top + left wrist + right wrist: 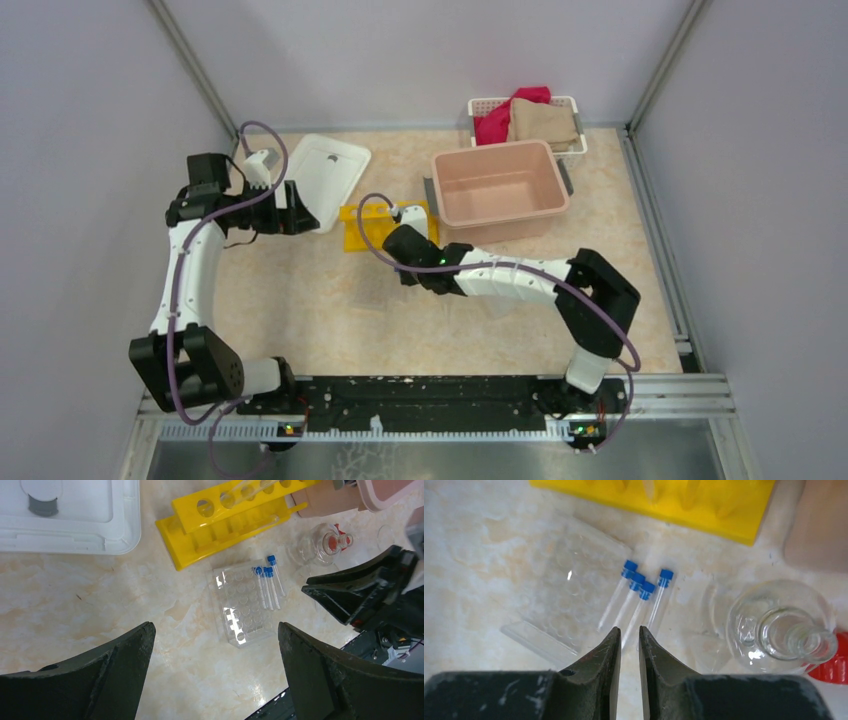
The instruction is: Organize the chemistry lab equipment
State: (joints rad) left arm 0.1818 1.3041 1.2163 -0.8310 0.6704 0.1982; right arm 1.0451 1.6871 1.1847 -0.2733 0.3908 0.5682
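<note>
Right gripper point(628, 629) hovers above four small clear tubes with blue caps point(640, 597), jaws almost together, holding nothing. Tubes lie flat at the edge of clear plastic tube rack point(564, 580), near yellow plastic tube rack point(724, 515) and clear round glass flask point(774, 625). Left gripper point(215, 630) gapes wide, empty.

The flask point(781, 625) hides most of the red nozzle point(836, 662), cut off rightward.
</note>
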